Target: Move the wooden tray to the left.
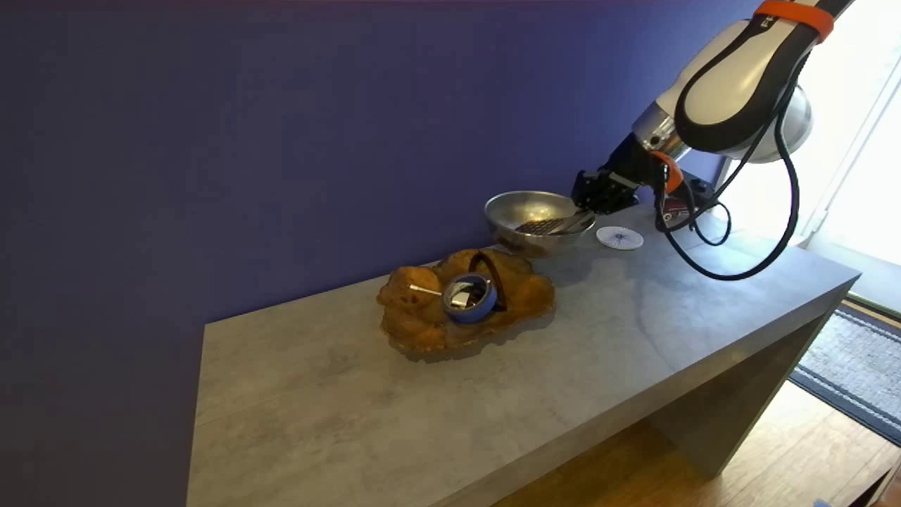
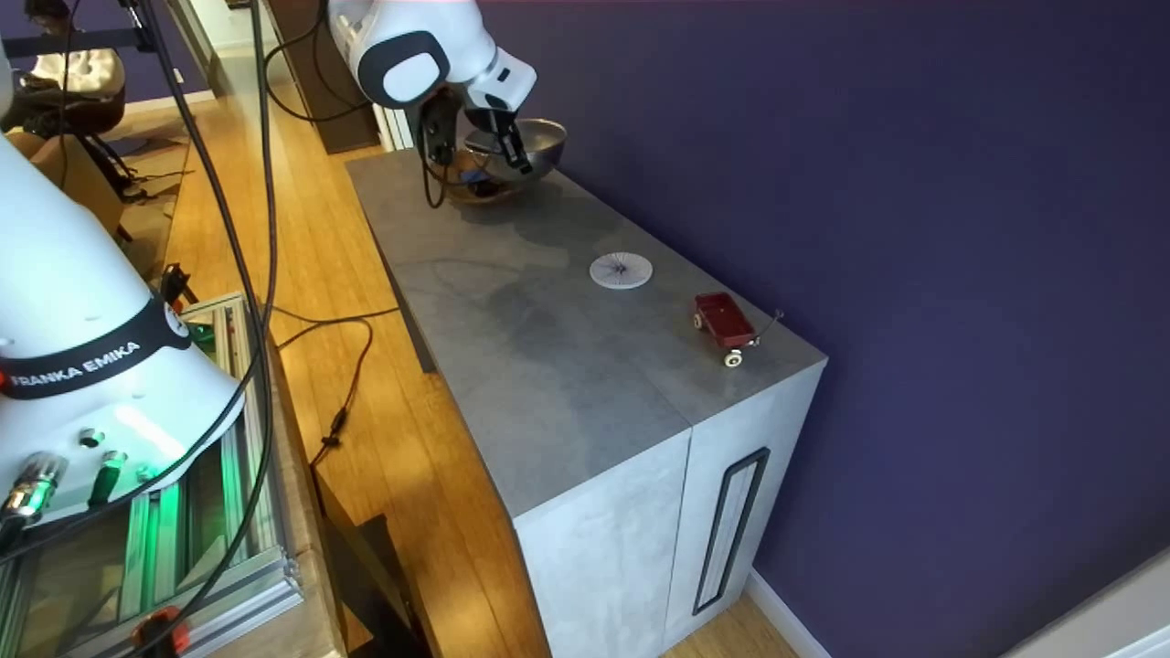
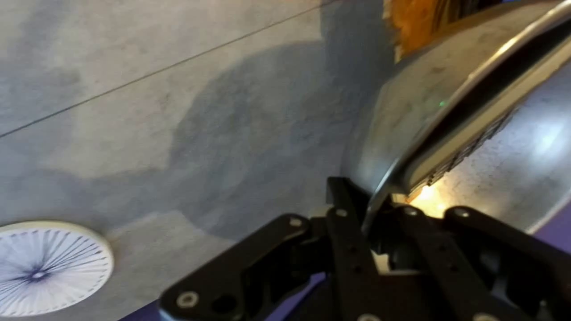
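On the grey surface (image 1: 366, 429), the tray (image 1: 415, 320) lies near the bowl (image 1: 522, 243), which is held by its rim, probably to clear the tray's way. A slotted utensil (image 1: 540, 227) leans inside; blue tape (image 1: 481, 310) sits on the tray, likely to ride along. The fingers (image 3: 340, 196) clamp the bowl's rim, barely parted; whether they pinch the utensil too is unclear.

The gripper (image 3: 369, 198) is black, the bowl (image 1: 528, 241) in its jaws silver; the spatula (image 1: 540, 227) inside looks dark, though I barely see it. Past the bowl from the gripper, the wooden tray (image 1: 422, 325) is mottled orange-brown, the tape (image 1: 475, 313) on it blue. The tabletop (image 1: 366, 394) beneath the gripper is blotchy grey; near the gripper is a white disc (image 3: 58, 267) with fine dark rays, farther off a deep red wagon (image 2: 724, 318).
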You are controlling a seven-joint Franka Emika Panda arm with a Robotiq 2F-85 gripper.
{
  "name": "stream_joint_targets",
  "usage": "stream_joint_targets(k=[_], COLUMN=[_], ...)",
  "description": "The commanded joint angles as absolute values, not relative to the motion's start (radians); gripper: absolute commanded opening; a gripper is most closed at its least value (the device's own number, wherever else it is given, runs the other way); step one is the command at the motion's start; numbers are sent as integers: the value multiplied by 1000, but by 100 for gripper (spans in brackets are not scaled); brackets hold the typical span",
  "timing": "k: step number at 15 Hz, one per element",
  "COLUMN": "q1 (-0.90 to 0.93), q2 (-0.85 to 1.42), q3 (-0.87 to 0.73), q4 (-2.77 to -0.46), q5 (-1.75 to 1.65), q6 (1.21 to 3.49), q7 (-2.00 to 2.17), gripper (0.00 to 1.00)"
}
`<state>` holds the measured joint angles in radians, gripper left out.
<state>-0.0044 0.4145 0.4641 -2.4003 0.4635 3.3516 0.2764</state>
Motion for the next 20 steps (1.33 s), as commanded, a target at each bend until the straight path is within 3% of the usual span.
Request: stream_joint_targets(k=[1, 4, 7, 8, 14, 15, 20], q1=[-159, -261, -470, -471, -809, -726, -799], q2=[251, 163, 132, 208, 350, 297, 347], q3=[542, 547, 668, 644, 886, 813, 828], q4=[-2602, -2734, -2841, -2757, -2776, -2776, -2770], q5=[504, 546, 503, 601, 696, 658, 646], q6=[3421, 3408, 3426, 3415, 3584, 3505, 3574], q7=[331, 377, 512, 430, 491, 465, 373], gripper=[2, 2, 2, 2, 2, 7, 2])
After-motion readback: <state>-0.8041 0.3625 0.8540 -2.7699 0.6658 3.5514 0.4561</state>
